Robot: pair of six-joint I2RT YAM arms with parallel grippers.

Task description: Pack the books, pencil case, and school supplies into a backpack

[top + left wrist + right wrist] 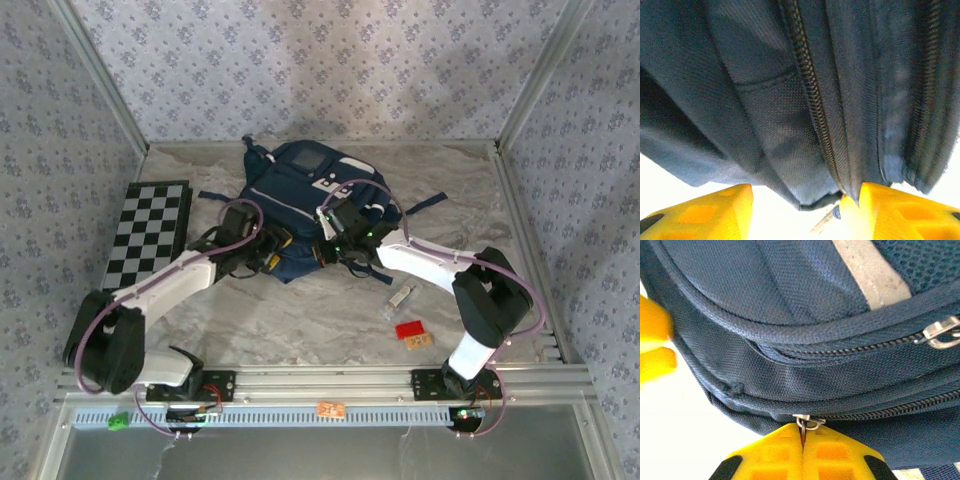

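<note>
Right end effector clamps zipper pull; left end effector parted at backpack; checkered board beside.

Finding: a robot test cell, not a lived-in room. Panels papered in blue floral print box in a marble-patterned desk, joined by bare metal corner posts. A slotted aluminium rail along the near edge carries the left arm and the right arm. A checkered board lies at the left.
</note>
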